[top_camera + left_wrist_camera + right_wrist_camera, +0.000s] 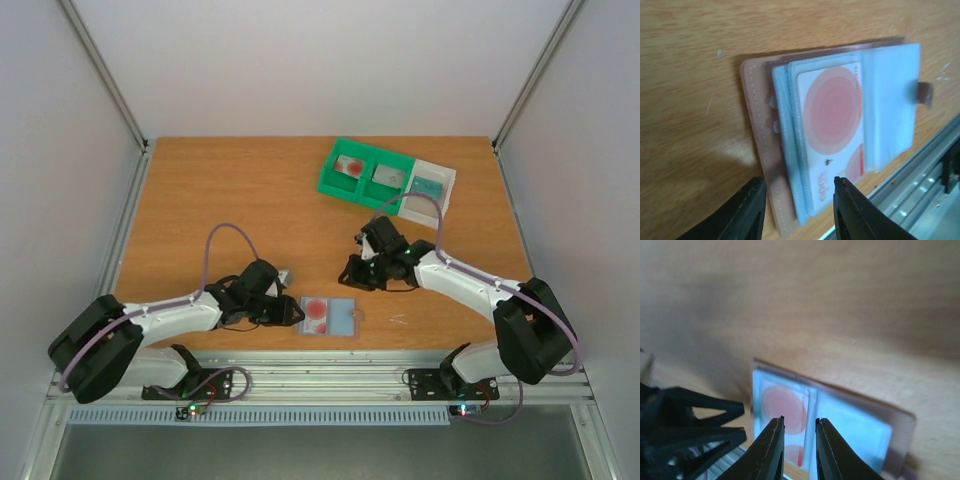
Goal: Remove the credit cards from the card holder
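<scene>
The card holder [340, 319] lies open on the table near the front edge, its blue-grey sleeves on a pinkish cover [757, 115]. A whitish credit card with red circles [832, 125] sits in the left sleeve. My left gripper [799, 180] is open, its fingers either side of the holder's left end, low over the table [293, 312]. My right gripper [800, 418] hovers behind the holder [850, 427], jaws a narrow gap apart with nothing between them, also seen from above [352, 272].
A green and white compartment tray [328, 182] stands at the back right. It holds a red-blotched card [350, 167], a greyish card [388, 177] and a teal one [428, 187]. The metal rail [920, 185] runs just beyond the table's front edge.
</scene>
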Controlling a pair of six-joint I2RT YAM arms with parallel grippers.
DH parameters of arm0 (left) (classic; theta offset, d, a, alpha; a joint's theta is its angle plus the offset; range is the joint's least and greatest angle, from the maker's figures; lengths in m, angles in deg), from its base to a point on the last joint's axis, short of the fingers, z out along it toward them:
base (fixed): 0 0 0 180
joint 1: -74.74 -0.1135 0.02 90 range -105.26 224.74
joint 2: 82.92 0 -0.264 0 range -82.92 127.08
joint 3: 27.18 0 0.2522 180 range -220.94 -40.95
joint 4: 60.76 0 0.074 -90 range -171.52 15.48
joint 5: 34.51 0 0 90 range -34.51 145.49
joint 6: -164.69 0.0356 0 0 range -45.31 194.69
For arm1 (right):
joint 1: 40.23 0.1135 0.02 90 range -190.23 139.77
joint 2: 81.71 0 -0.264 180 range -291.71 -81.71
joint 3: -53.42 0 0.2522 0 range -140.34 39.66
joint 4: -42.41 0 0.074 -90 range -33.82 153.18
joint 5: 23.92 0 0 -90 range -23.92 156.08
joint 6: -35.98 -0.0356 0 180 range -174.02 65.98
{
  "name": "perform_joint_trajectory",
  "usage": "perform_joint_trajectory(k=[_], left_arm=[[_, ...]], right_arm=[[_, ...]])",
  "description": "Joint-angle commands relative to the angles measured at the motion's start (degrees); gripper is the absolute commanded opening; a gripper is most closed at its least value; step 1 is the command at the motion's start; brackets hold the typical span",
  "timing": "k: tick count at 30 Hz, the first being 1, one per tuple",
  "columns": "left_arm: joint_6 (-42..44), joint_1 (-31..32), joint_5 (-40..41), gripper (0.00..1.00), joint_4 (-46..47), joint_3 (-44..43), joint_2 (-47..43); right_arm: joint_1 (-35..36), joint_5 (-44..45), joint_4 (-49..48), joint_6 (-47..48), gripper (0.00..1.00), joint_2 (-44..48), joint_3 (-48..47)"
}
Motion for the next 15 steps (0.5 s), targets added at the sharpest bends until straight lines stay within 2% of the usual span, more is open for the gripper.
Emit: perform_joint_trajectory(k=[1,5,9,12,15], left_arm=[[-3.59,-0.17,1.79,0.39,0.69,0.54,-5.50],[-4.89,-0.19,0.99,0.32,3.06,1.29,-8.38],[-4.75,-0.13,0.98,0.13,4.80,1.65,-7.28],[-5.02,-0.13,0.43,0.03,8.81,3.15,-5.80],[-5.00,-0.15,-0.28,0.00,10.90,3.91,-4.21]], right_arm=[[5.59,1.78,-6.68,-4.32,0.20,1.73,3.29],[9.56,2.02,-10.41,-5.99,0.19,0.68,5.51],[11.19,3.42,-11.96,-6.97,0.19,0.38,6.65],[12.06,3.86,-13.21,-7.60,0.18,-0.33,7.62],[13.01,4.66,-13.08,-8.45,0.17,-1.21,8.03]])
